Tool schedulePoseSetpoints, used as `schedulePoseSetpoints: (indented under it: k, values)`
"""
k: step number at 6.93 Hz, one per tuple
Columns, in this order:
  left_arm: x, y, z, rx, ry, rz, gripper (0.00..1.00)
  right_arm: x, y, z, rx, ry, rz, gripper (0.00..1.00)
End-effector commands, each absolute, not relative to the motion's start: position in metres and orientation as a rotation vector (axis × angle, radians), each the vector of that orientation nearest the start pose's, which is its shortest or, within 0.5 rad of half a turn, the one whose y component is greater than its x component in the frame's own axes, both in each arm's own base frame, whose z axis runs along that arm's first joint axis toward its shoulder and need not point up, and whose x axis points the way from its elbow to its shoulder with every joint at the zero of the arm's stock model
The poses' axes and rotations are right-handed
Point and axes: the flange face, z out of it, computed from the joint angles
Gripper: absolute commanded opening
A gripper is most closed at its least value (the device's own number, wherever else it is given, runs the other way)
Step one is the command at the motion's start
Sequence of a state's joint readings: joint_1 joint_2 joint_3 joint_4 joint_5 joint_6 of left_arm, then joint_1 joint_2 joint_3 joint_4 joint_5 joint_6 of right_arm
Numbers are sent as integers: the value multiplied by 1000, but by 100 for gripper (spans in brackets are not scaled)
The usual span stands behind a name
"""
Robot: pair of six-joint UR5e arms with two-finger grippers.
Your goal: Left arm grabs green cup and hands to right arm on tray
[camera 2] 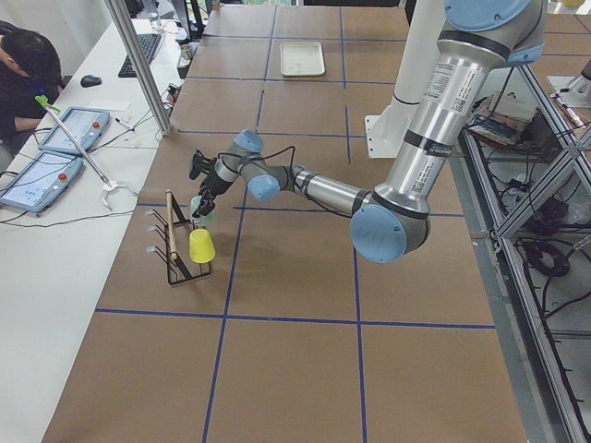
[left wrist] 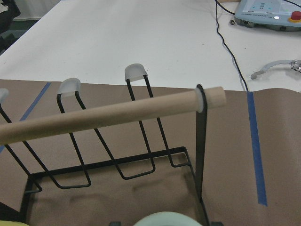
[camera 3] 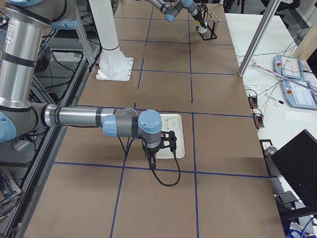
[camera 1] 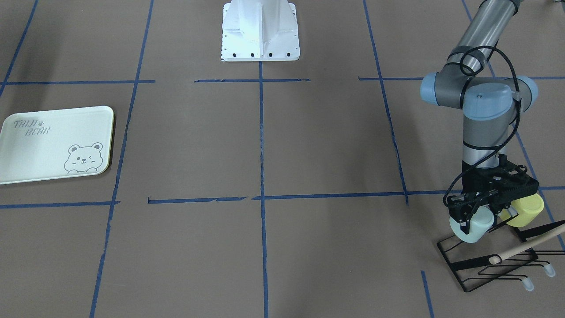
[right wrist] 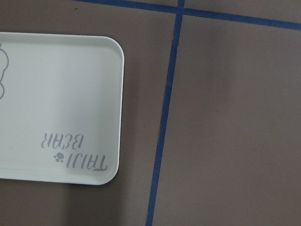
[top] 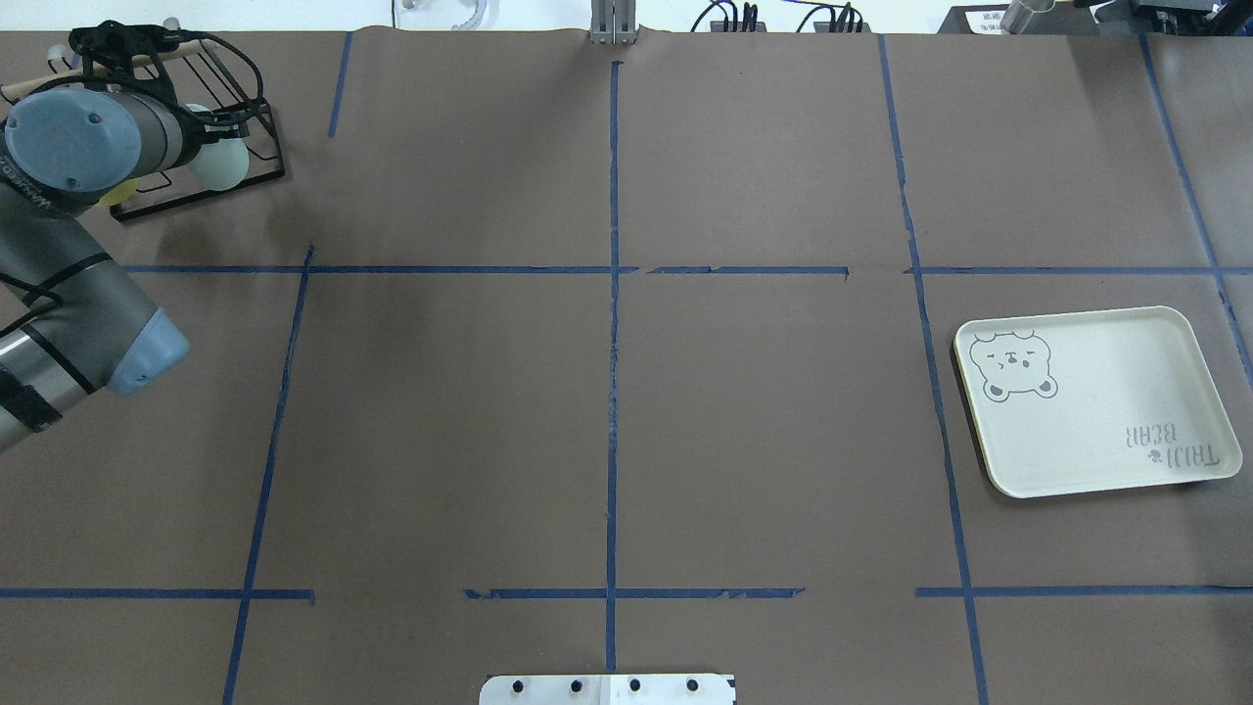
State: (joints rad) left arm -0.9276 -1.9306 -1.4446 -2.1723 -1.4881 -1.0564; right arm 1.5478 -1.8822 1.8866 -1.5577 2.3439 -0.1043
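Left claw (camera 1: 484,219) around green cup (camera 1: 477,229)

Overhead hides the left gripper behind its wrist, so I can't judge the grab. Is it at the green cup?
Observer: Yes. Front view shows the left gripper at the green cup, one finger across the side facing that camera; whether it's clamped, I can't tell.
Operator: And the right arm? It's outside my view.
Observer: The right side view shows the right arm above the tray, near its edge.

Opposed end views; small tray (camera 2: 302,57) apparently shared
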Motion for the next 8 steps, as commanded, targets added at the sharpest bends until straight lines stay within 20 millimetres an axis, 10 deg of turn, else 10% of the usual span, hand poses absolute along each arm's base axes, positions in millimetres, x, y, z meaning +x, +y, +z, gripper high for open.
schedulePoseSetpoints:
  k: [1, 8]
  values:
    - [270, -603, 461, 609, 602, -420, 59, 55, -364, 636, 45, -772, -126, 100]
    - [184, -612, 377, 762, 685, -525, 59, 55, -364, 635, 47, -772, -129, 100]
